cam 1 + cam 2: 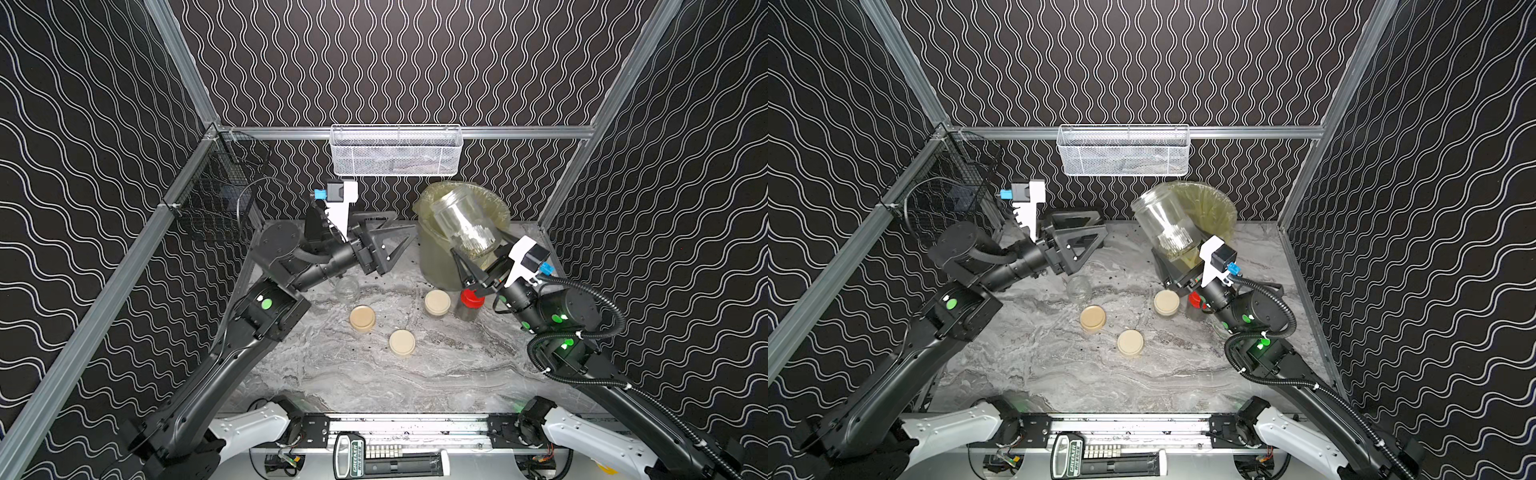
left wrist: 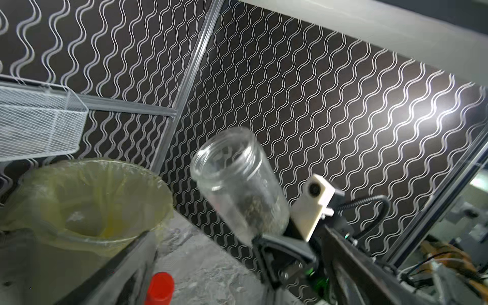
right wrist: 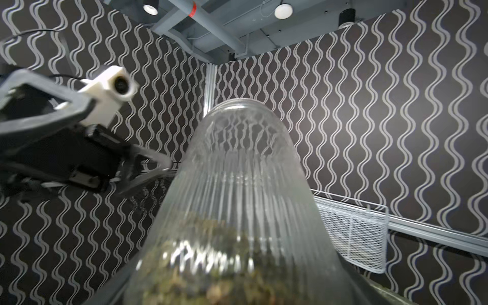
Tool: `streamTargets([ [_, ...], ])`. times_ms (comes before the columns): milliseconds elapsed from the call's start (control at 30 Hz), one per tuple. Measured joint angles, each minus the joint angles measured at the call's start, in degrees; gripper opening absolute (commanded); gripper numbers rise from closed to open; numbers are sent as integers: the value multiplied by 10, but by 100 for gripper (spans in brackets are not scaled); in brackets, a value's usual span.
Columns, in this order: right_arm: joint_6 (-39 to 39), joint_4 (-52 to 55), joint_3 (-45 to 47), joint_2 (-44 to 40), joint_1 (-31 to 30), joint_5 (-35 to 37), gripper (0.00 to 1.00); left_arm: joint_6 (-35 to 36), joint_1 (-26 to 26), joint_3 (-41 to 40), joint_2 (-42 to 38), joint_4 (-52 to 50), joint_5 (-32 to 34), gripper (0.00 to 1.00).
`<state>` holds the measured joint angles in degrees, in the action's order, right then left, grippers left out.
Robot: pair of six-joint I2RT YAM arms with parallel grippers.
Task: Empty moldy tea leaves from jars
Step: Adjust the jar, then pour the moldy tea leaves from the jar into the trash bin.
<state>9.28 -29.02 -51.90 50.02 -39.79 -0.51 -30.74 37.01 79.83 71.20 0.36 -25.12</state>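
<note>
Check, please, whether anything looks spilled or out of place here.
Yes: dark tea leaves lie scattered as specks on the table beside the bucket, outside it. Nothing looks broken.

Marble tabletop (image 1: 353, 374): lined bucket (image 1: 432, 266), open jar (image 1: 347, 288), three cream lids (image 1: 402, 342), red-lidded jar (image 1: 469, 301), dark specks (image 1: 427, 285).

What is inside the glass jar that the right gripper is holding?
Crumbly tea leaves lie at the closed end of the jar, near the right gripper; the rest is empty and the mouth has no lid. The gripper covers the very base.
</note>
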Motion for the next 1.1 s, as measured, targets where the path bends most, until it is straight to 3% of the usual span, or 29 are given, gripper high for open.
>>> streamTargets([
  [233, -15, 166, -150, 61, 104, 6, 32, 192, 0, 0, -10, -116, 51, 99],
  [367, -36, 258, -222, 103, 162, -20, 33, 263, 0, -74, -42, -103, 34, 99],
  [700, -72, 419, -341, 207, 234, -50, 32, 314, 0, -151, -94, -73, 4, 99],
  [1100, -152, 548, -431, 309, 295, -112, 31, 325, 0, -149, -88, -83, 21, 99],
])
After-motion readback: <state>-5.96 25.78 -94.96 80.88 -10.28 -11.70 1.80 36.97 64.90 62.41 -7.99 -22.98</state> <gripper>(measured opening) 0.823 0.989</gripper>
